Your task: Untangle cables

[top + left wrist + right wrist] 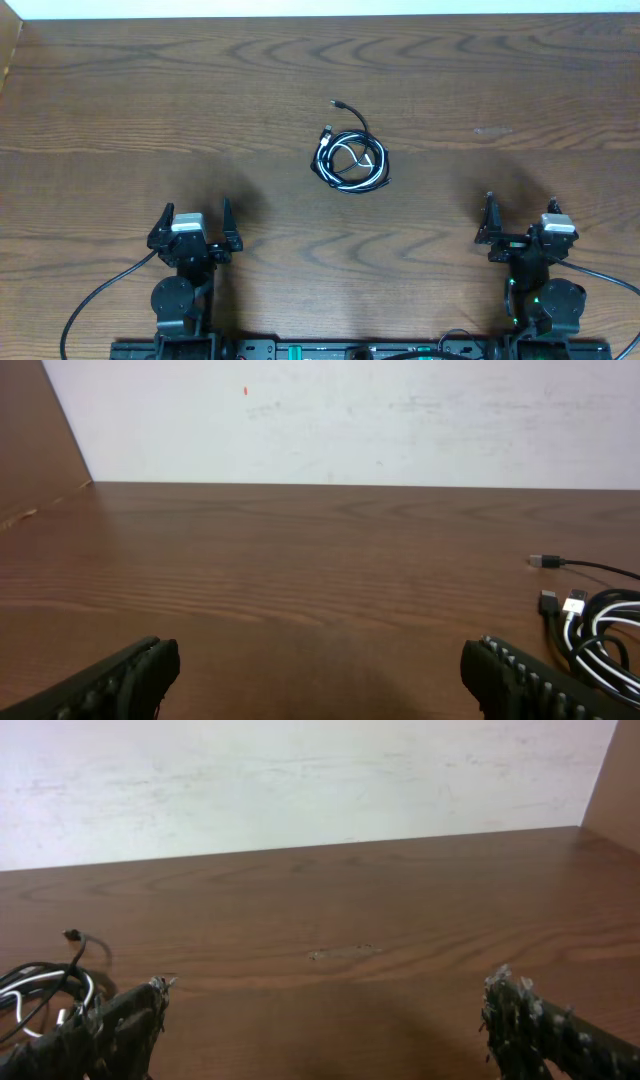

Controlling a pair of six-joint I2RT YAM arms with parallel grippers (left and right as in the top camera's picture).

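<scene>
Two grippers wait, jaws spread wide and empty: left gripper (195,214) at seven o'clock, right gripper (520,212) at five. Tangled coil of thin black and white cables (350,160) lies mid-table. Best to pinch the stray black plug end (338,102) at its twelve o'clock first.

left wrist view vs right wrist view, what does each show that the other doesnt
Only the left wrist view shows a red dot on the wall and the left side board. Only the right wrist view shows a pale scuff on the table and the right side board. Both show the cables, the wooden table, the white wall, and their own open claw: left claw, right claw.
</scene>
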